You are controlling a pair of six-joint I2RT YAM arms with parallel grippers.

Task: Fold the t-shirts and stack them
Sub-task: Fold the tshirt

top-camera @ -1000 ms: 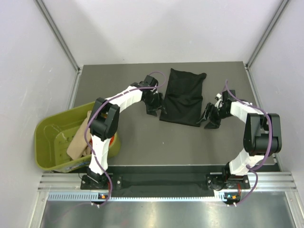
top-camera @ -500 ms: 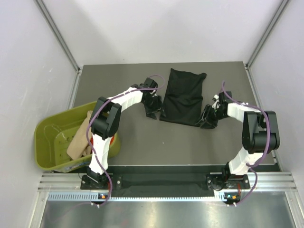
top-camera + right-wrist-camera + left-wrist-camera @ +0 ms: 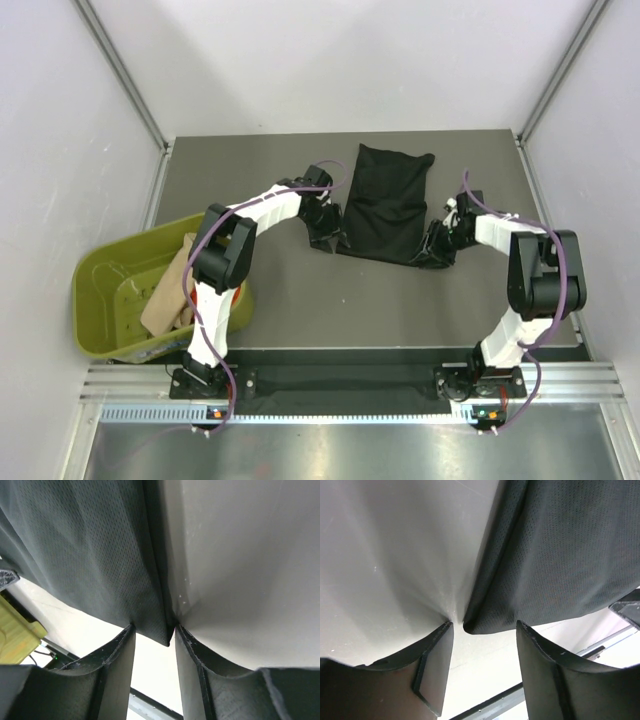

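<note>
Grey tabletop [image 3: 330, 300] between white walls [image 3: 300, 60]; plain black cloth t-shirt [image 3: 385, 205] lies part-folded mid-table; left gripper [image 3: 482, 630] wide, straddling its near-left corner; right gripper [image 3: 154, 630] narrow about the near-right corner, seemingly unclamped; beige cloth shirt [image 3: 165, 295] lies unfolded in the olive-green plastic tub [image 3: 100, 270]; nothing stacked; no legible writing.

- The left arm [image 3: 262, 208] rises from its base, bends sharply at the elbow and reaches forward and inward to the right.
- The left gripper [image 3: 330, 237] sits low and points down, its jaws spread wide.
- The right arm [image 3: 500, 232] folds at the elbow and reaches inward to the left.
- The right gripper [image 3: 437, 247] is also low, its jaws parted by a narrower gap.
- The two grippers face each other, well apart.
</note>
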